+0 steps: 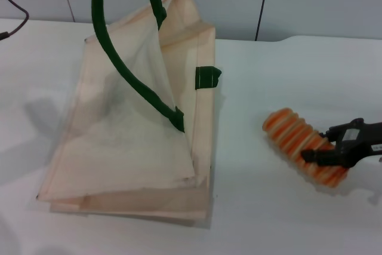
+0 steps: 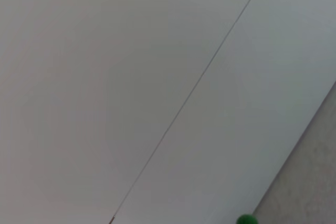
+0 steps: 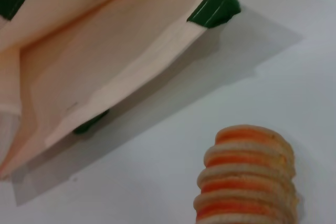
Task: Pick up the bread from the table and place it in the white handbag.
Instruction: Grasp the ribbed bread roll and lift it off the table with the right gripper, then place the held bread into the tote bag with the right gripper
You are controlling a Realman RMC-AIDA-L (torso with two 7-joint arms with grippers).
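Right claw straddled the bread's near end, apparently closing on it; loaf's long axis ran diagonally toward the white handbag; left claw unseen.

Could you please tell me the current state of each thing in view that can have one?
bread: lying on the table, outside the bag, right hand around its near end.
white handbag: on the table, one side lifted by a green handle pulled upward, mouth open.
right hand: at the bread, fingers on it.
left hand: not in view.
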